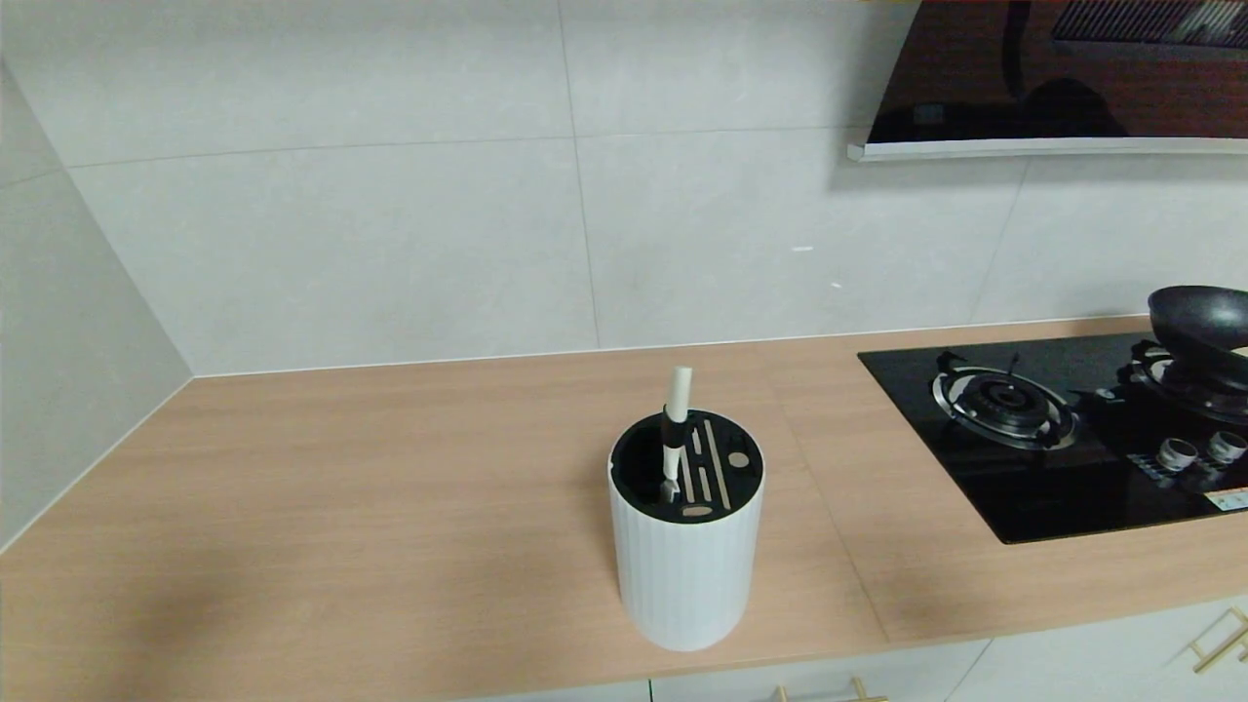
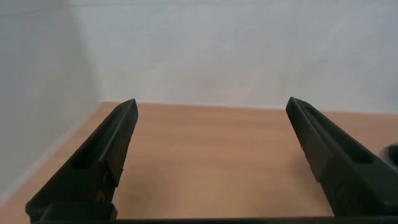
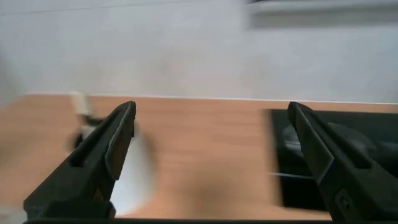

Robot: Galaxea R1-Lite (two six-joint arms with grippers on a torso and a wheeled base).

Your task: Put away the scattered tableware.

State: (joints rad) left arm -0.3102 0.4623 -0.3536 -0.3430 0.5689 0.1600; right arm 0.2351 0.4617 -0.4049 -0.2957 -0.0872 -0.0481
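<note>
Both arms sit on the near side of the holder. Left pincer (image 2: 211,107) released, jaws spread wide, nothing between them, bare counter (image 2: 205,162) beneath. Right pincer (image 3: 211,111) likewise released and carrying nothing. White ribbed holder (image 1: 685,546) stands upright close to the counter's front edge. The task's thing, a utensil with a cream handle (image 1: 674,419), stands in the holder's open compartment, handle up and leaning slightly. Right of the holder and a little farther back is the black gas hob (image 1: 1033,487), with a dark pan (image 1: 1201,327) on its far burner. Behind the holder is the tiled wall (image 1: 390,244), with the range hood (image 1: 1043,88) up at right. Judgement: this piece is stowed, so the task is at or near its end. The next move calls for locating any remaining piece before either arm commits.
</note>
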